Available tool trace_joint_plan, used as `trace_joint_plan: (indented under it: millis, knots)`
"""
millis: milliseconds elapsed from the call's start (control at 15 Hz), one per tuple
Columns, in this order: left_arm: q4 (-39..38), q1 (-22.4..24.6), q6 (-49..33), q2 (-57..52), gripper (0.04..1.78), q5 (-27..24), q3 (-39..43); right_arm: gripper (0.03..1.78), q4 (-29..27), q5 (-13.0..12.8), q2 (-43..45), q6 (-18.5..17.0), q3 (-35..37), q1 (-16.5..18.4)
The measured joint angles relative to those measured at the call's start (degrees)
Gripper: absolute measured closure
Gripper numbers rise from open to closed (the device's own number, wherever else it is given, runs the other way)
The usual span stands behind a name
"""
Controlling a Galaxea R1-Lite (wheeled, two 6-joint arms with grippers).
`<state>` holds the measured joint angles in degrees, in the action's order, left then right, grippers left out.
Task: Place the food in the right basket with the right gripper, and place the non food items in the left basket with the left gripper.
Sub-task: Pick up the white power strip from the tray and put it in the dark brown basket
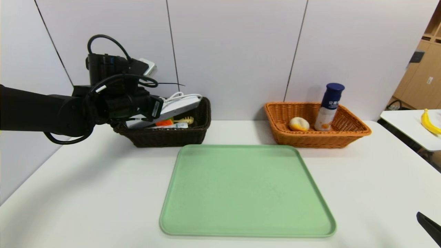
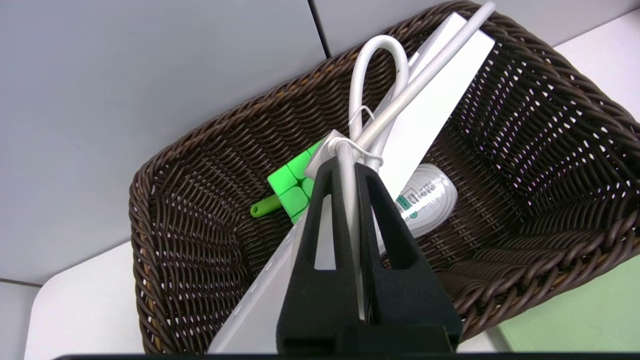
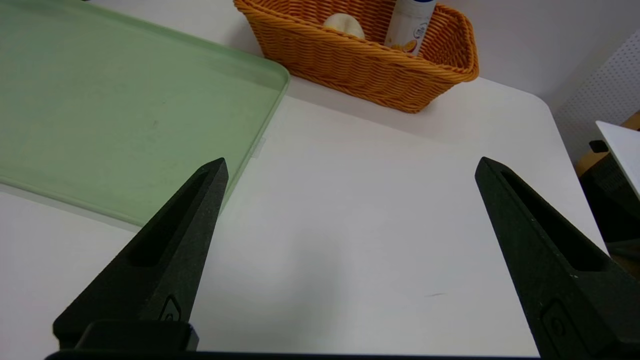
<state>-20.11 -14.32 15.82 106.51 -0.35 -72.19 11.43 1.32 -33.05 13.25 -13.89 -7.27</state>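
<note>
Left gripper [image 2: 345, 167] pinched shut on the power strip cord [image 2: 380, 60] over the dark brown basket [image 1: 165, 136], right gripper [image 3: 350, 167] parked wide open.

Count so far: two baskets, one green tray [image 1: 246, 193], two food items, four non-food bits. The power strip [image 1: 179, 106] leans across the dark brown basket at far left, one end poking over its rim, sitting on top of the green puzzle cube [image 2: 290, 185], the pale tube [image 2: 427, 197] and the yellow pasta spoon [image 1: 184, 120]. The white bottle [image 1: 329, 106] stands upright in the orange-tan basket [image 1: 317, 137] at far right, with the bun [image 1: 298, 124] just beside it. The right gripper holds nothing, at the near right corner over bare white table [image 3: 360, 210], right of the tray's edge. Stray banana [image 1: 430, 123] on a side table.
</note>
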Motion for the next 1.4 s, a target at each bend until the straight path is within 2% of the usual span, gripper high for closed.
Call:
trace_joint_plan:
  millis: [267,733,933,1067,1400]
  knots:
    - [-4.9,0.0,0.3,0.3,1.71,0.0,1.9,0.1,0.0,-0.1,0.1,0.0,-0.2,0.0]
    - [-5.5,0.0,0.6,0.2,1.71,0.1,2.5,0.1,0.0,-0.1,0.1,0.0,-0.2,0.0]
    - [-5.6,0.0,0.6,0.0,1.24,0.1,2.6,0.1,0.0,0.0,-0.4,0.0,-1.0,0.0]
    - [-5.6,0.0,0.6,0.0,0.99,0.1,2.7,0.1,0.0,0.1,-1.3,0.0,-2.0,0.0]
    - [-7.3,-0.1,-0.1,-0.6,0.57,-0.3,2.0,0.1,0.4,0.0,-3.5,-0.4,-4.5,0.0]
